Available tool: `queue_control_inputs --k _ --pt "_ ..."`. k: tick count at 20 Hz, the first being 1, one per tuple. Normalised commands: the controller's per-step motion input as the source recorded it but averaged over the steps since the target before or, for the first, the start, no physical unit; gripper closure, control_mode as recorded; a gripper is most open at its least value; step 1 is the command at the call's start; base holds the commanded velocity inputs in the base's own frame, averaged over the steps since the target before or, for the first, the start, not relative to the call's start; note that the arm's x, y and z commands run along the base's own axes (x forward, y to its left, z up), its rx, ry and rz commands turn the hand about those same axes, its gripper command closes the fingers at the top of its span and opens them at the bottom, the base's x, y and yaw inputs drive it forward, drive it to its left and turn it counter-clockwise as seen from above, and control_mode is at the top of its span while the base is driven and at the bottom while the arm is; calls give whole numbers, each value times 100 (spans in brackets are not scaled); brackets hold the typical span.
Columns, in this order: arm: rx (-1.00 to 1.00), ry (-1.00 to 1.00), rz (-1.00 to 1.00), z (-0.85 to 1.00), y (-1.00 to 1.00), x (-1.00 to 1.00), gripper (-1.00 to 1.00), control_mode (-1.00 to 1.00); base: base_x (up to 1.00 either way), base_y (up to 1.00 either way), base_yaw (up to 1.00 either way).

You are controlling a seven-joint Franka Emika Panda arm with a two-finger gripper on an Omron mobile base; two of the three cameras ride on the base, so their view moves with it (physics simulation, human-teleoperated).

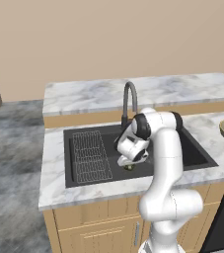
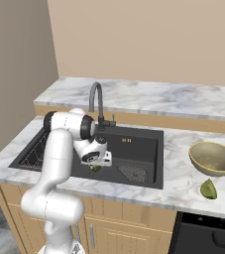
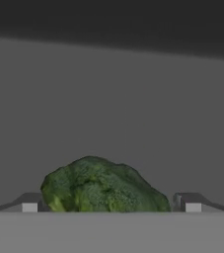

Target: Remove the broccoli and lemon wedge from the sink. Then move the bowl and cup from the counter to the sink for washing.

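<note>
Item: broccoli (image 3: 101,185), in the sink (image 1: 197,153), between my wide-spread fingers (image 3: 192,201); my gripper (image 3: 111,202) grips nothing.

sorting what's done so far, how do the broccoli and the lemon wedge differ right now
The broccoli is dark green and bumpy; the lemon wedge is smooth and yellow-green. The broccoli lies in the black sink; the lemon wedge rests on the white marble counter, beside the bowl. The broccoli sits between the open jaws of the gripper; the lemon wedge has nothing near it but the bowl. Both are small and about alike in size.
</note>
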Motion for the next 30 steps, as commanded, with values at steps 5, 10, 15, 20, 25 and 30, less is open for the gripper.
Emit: queue_control_inputs --k 5,10,15,20,25,30 --pt "0 13 0 -23 6 4 100 -100 0 0 0" --pt "0 15 0 -21 5 3 100 -100 0 0 0" --pt "0 5 -2 -11 0 -4 100 -100 0 0 0" --pt "3 0 -4 0 -2 -10 100 -100 0 0 0" --pt "10 -6 -1 3 -4 -15 100 -100 0 0 0" --pt "10 -7 -2 10 -7 -9 100 -100 0 0 0"
